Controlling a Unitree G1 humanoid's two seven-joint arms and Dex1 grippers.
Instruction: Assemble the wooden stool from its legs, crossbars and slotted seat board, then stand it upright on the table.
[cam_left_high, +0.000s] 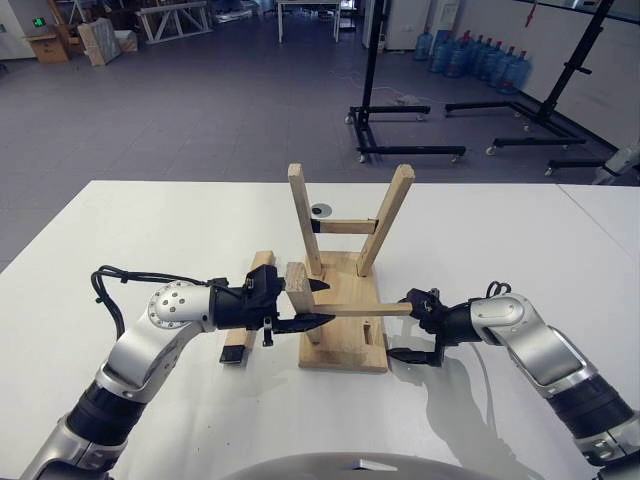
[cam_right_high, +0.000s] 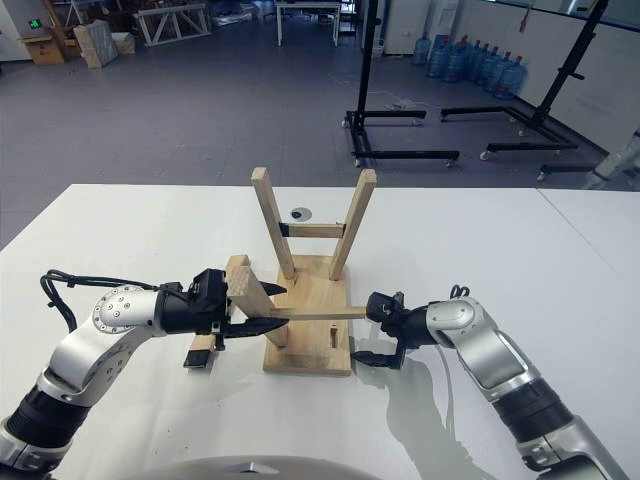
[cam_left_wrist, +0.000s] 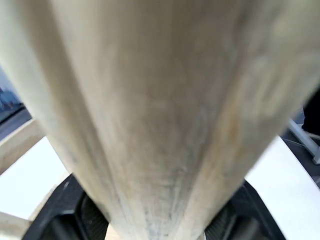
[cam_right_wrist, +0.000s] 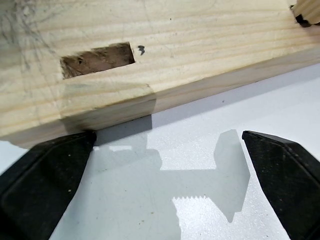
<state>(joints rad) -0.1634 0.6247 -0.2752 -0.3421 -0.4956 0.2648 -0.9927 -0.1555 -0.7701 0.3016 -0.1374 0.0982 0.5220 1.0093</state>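
Observation:
The slotted seat board (cam_left_high: 345, 350) lies flat on the white table. Two legs (cam_left_high: 305, 215) (cam_left_high: 388, 215) stand in its far side, joined by a crossbar (cam_left_high: 345, 227). My left gripper (cam_left_high: 328, 302) is shut on a third leg (cam_left_high: 297, 280) at the board's near left corner; that leg (cam_left_wrist: 160, 100) looms close in the left wrist view. A thin crossbar (cam_left_high: 365, 310) runs from it toward my right gripper (cam_left_high: 405, 326). The right gripper (cam_right_wrist: 170, 165) stands open at the board's right edge (cam_right_wrist: 150, 30), beside an empty slot (cam_right_wrist: 97, 59), with only table between its fingers.
A loose leg (cam_left_high: 262, 262) lies on the table under my left arm. A small round grommet (cam_left_high: 321, 211) sits in the table behind the stool. Black wheeled stands (cam_left_high: 410, 150) are on the floor beyond the far edge.

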